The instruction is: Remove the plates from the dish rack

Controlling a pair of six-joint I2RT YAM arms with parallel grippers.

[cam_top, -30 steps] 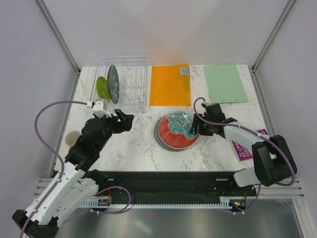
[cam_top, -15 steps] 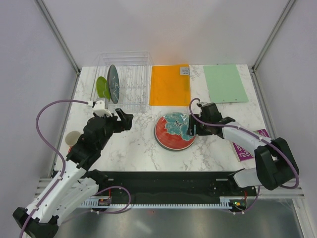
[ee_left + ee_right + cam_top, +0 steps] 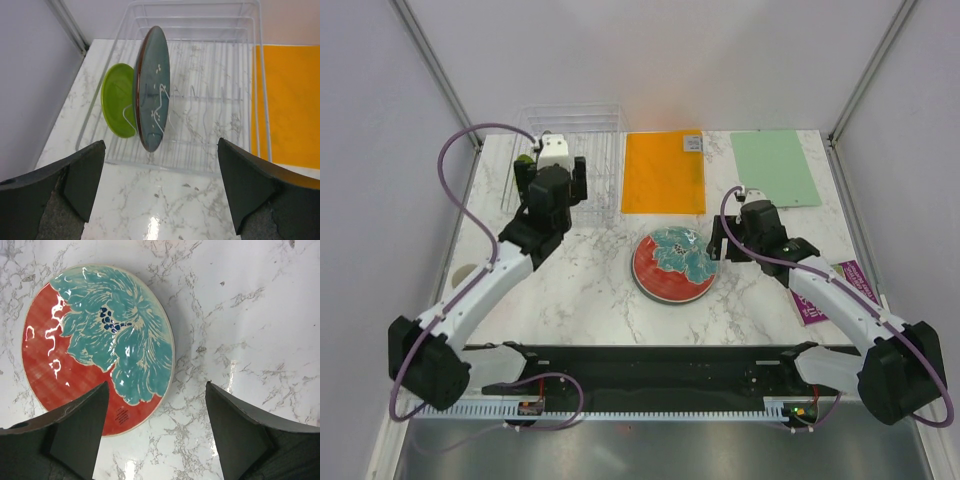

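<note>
Black fingers [image 3: 82, 182] of our left gripper [image 3: 160, 152] are standing wide before the teal plate [image 3: 152, 85] and lime-green plate [image 3: 117, 105] upright in the dish rack [image 3: 220, 105] at the desk's [image 3: 590, 290] far-left corner, while our right gripper [image 3: 156, 390] is gaping empty above the red plate [image 3: 75, 370].

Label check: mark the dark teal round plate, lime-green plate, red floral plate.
dark teal round plate [image 3: 154, 87]: left wrist view, face centre
lime-green plate [image 3: 118, 100]: left wrist view, exposed face
red floral plate [image 3: 97, 347]: right wrist view, centre
</note>
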